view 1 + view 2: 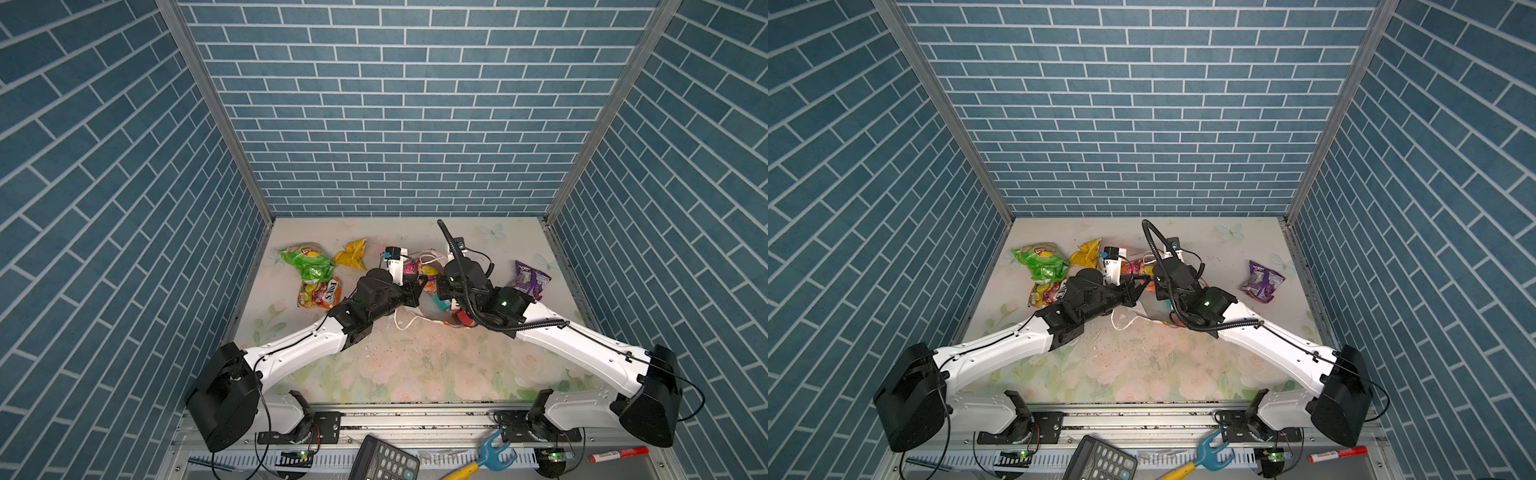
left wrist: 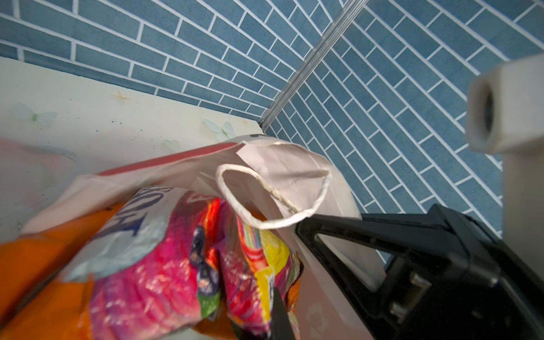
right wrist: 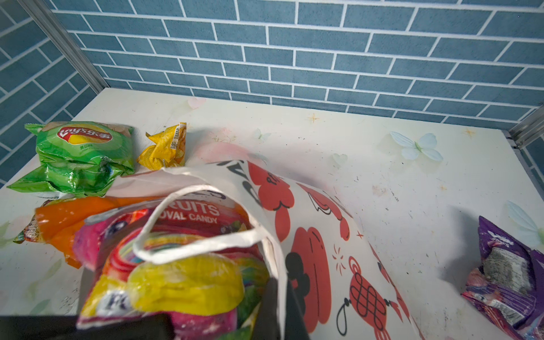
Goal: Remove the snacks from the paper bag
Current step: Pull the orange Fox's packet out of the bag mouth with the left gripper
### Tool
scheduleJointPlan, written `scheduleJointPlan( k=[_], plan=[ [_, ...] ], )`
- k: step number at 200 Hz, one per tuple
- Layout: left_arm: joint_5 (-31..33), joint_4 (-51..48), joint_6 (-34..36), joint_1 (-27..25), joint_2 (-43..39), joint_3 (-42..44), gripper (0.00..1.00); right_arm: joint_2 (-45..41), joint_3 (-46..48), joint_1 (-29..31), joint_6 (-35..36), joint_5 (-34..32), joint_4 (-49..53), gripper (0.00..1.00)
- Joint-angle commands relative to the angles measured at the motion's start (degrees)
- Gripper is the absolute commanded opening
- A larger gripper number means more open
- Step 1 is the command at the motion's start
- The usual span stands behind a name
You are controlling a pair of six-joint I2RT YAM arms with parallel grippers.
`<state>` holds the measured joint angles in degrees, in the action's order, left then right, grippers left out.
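Middle of flowery table: white paper carrier bag with red prints standing upright, mostly covered by both grippers in both top views. Left gripper clamped on crinkly orange Fox's candy packet at bag mouth; packet blurry, partly cut off. Right gripper jaws closed, pinching bag rim, fingertips barely visible. Out on table: green Lay's chip packet, crumpled yellow packet and second orange Fox's packet on left, purple packet on right. Can't see deeper inside bag.
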<state>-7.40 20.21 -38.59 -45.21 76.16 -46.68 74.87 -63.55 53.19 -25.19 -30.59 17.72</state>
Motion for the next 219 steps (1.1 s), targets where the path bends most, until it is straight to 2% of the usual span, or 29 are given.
scheduleJointPlan(
  k=[1,52,167,219],
  plan=[
    [3.70,-1.57,3.49,0.65,-2.52,-1.75,0.00,-2.16,1.28,-0.32,0.14,-1.03,1.57,0.00],
    [5.79,-4.01,5.11,1.08,-6.23,-2.02,0.00,-2.94,1.96,-0.36,-0.16,-1.54,2.13,0.00],
    [5.82,-5.47,4.93,1.95,-10.61,-1.67,0.00,-4.36,3.10,-0.37,-0.61,-2.46,1.71,0.00],
    [5.47,-9.83,6.02,2.93,-11.48,-5.47,0.00,-3.90,3.08,-0.37,-0.91,-2.20,1.15,0.00]
  ],
)
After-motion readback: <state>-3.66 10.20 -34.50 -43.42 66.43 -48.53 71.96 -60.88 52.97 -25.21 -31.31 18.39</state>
